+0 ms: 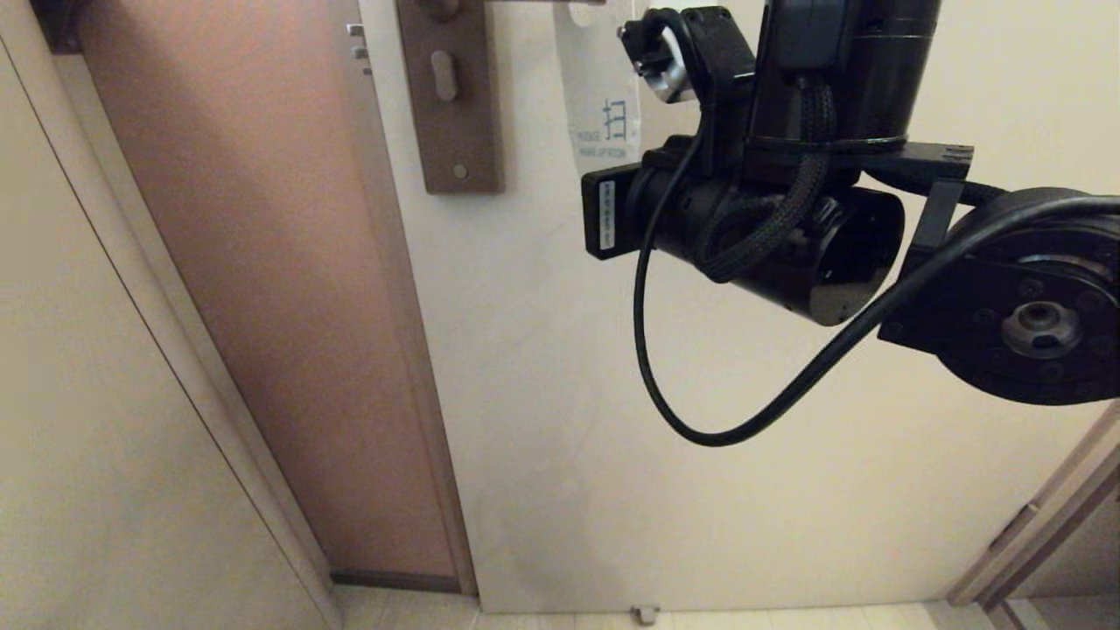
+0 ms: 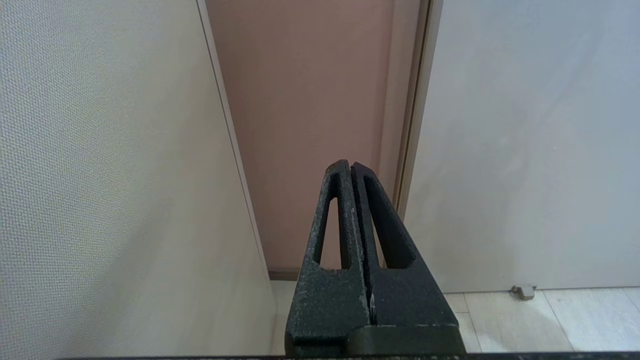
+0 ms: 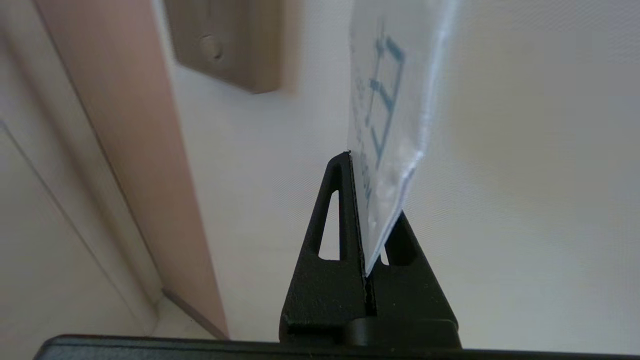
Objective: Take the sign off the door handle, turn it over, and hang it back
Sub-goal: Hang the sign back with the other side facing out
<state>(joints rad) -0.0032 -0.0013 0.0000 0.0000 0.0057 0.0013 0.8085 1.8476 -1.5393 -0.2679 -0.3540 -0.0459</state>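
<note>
The sign (image 1: 599,96) hangs against the white door with its white face out; its top runs out of view at the handle. The door handle (image 1: 525,3) is a dark lever just showing at the picture's top, on a brown backplate (image 1: 455,131) with a raised oval thumb-turn. My right arm (image 1: 787,219) reaches up in front of the door and hides its own gripper in the head view. In the right wrist view my right gripper (image 3: 356,167) is shut on the sign's (image 3: 390,100) lower end. My left gripper (image 2: 350,165) is shut and empty, low by the door frame.
Silver latch bolts (image 1: 354,44) sit on the door's edge. A pinkish-brown panel (image 1: 262,262) lies left of the door, with a pale wall (image 1: 87,437) further left. A small door stop (image 1: 645,614) sits at the floor. A black cable (image 1: 665,385) loops below my right wrist.
</note>
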